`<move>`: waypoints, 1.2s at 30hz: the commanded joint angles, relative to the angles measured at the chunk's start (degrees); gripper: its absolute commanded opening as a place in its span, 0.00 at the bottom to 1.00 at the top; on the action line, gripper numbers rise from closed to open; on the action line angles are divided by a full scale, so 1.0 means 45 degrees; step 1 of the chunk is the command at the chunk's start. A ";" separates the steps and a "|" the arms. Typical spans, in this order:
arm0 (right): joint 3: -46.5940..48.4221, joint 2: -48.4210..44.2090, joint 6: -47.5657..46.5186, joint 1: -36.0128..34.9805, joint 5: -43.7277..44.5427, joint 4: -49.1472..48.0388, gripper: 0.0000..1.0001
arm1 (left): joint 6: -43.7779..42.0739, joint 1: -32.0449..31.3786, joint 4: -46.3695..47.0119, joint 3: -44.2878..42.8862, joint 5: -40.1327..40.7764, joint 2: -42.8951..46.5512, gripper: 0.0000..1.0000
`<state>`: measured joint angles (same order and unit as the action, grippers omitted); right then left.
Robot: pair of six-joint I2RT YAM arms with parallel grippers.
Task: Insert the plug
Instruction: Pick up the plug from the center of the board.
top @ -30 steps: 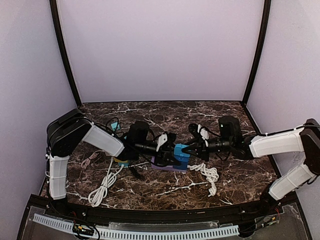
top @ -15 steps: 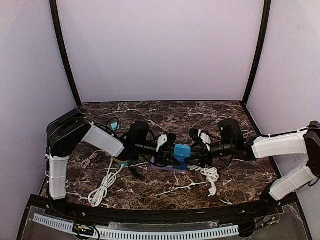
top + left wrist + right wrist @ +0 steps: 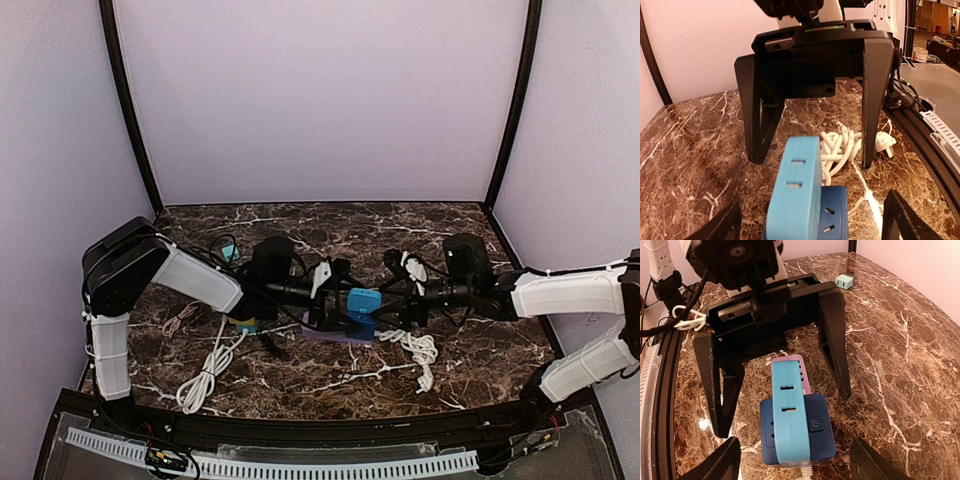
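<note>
Plug [image 3: 363, 299] on socket block [image 3: 816, 429], marbled table [image 3: 330, 382], lilac walls [image 3: 320, 100].

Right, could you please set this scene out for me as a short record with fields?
plug: light blue adapter, sitting on top of the dark blue socket block
left gripper: open, fingers wide of the adapter, not touching it
right gripper: open, facing the left one across the block
cable: white cable coiled on the marble table beside the block
</note>
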<state>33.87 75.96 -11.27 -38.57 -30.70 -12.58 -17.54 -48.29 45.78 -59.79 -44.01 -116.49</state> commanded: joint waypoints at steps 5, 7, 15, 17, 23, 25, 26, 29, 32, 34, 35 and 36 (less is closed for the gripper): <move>0.0148 -0.1359 0.0727 0.0147 0.1513 0.0096 0.75 | 0.1376 -0.0348 0.0099 -0.0152 -0.0162 0.2053 0.81; 0.0332 -0.1654 0.1012 0.0208 0.2137 0.0279 0.76 | 0.1847 -0.0346 -0.0242 -0.0371 -0.0076 0.2477 0.81; 0.1336 -0.2504 0.2779 0.0291 0.2678 0.0730 0.76 | 0.0493 -0.0024 -0.4707 -0.2349 0.2049 0.4607 0.80; 0.1622 -0.2703 0.3379 0.0289 0.2893 0.0725 0.76 | -0.0434 0.0064 -0.5750 -0.2806 0.3613 0.5081 0.81; 0.1985 -0.3192 0.4641 0.0289 0.3894 0.0737 0.77 | -0.4211 0.1009 -0.8193 -0.3612 0.7015 0.6510 0.82; 0.1967 -0.3262 0.4992 0.0299 0.3837 0.0608 0.77 | -0.4423 0.2104 -0.9349 -0.4006 0.7308 0.6892 0.83; 0.1966 -0.3267 0.5164 0.0295 0.3819 0.0535 0.77 | -0.4354 0.2979 -1.0163 -0.4159 0.7411 0.6994 0.84; 0.1971 -0.3170 0.5643 0.0289 0.3780 0.0185 0.77 | -0.3508 0.5074 -1.2279 -0.4982 0.7642 0.7146 0.84; 0.1946 -0.2899 0.5930 0.0289 0.3795 -0.0366 0.77 | -0.2957 0.7189 -1.3508 -0.4900 0.7599 0.7179 0.84; 0.1989 -0.2622 0.6133 0.0290 0.3665 -0.0703 0.77 | -0.2872 0.8026 -1.4311 -0.4748 0.7498 0.7053 0.85; 0.2059 -0.2462 0.6236 0.0289 0.3559 -0.0779 0.77 | -0.2883 0.8265 -1.5099 -0.4803 0.7290 0.6929 0.85; 0.2187 -0.2288 0.6354 0.0294 0.3411 -0.0786 0.77 | -0.3002 0.8680 -1.5546 -0.5118 0.7195 0.6532 0.85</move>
<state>41.78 63.29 13.98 -37.50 -14.39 -12.23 -31.70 -12.88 -9.15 -81.67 -10.48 -86.06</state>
